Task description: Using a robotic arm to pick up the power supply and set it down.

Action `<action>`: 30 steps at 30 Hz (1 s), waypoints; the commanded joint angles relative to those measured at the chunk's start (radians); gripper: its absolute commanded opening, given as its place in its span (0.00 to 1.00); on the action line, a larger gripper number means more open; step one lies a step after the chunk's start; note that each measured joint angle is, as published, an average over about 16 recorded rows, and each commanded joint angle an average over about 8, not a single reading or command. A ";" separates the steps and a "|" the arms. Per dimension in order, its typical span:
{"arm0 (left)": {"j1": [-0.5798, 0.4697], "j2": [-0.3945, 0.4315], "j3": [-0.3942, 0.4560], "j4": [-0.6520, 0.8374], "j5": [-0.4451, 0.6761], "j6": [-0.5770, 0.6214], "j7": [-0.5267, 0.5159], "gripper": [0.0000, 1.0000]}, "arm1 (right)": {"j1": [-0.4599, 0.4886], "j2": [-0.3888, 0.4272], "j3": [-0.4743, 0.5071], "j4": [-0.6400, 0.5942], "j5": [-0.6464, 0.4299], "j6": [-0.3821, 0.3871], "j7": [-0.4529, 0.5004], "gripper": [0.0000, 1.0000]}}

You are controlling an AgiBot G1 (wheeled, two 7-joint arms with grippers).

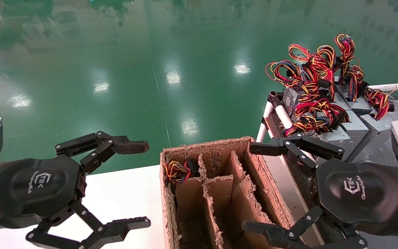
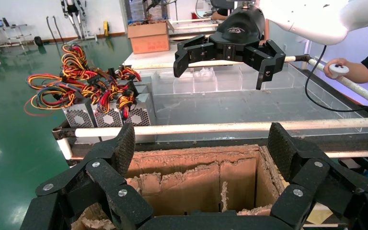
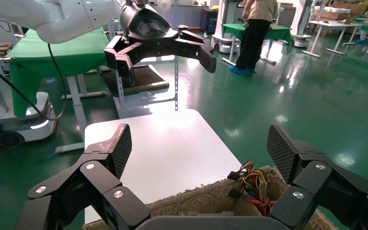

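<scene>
Neither arm holds anything yet, so the step in hand is judged to be the reach for a power supply (image 1: 352, 121) on the rack to the right of the cardboard box (image 1: 219, 186). The right gripper (image 1: 264, 186) hangs with its fingers spread wide apart just over the box's right wall, between the box and the rack; the left gripper (image 1: 135, 185) hangs equally wide and empty to the left of the box, over the white table (image 1: 123, 193). The grey units stand packed side by side beyond the box, their red, yellow and blue wire bundles (image 1: 318, 79) heaped on top, so a good grasp would probably take one casing by its flat sides and stay clear of the loops, which look likely to snag or drag a neighbour. The rack's white rail (image 1: 282, 116) runs close along the box's right wall and would have to be cleared on the lift. The box's torn dividers make narrow cells; the far-left cell already has wires (image 1: 176, 171) showing, the others look open. Room is widest left of the box, and over the green floor (image 1: 150, 69) beyond it.
</scene>
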 commanded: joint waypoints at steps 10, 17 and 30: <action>0.000 0.000 0.000 0.000 0.000 0.000 0.000 0.42 | 0.000 0.000 0.000 0.000 0.000 0.000 0.000 1.00; 0.000 0.000 0.000 0.000 0.000 0.000 0.000 0.00 | 0.000 0.000 0.000 0.000 0.000 0.000 0.000 1.00; 0.000 0.000 0.000 0.000 0.000 0.000 0.000 0.00 | 0.000 0.000 0.000 0.000 0.000 0.000 0.000 1.00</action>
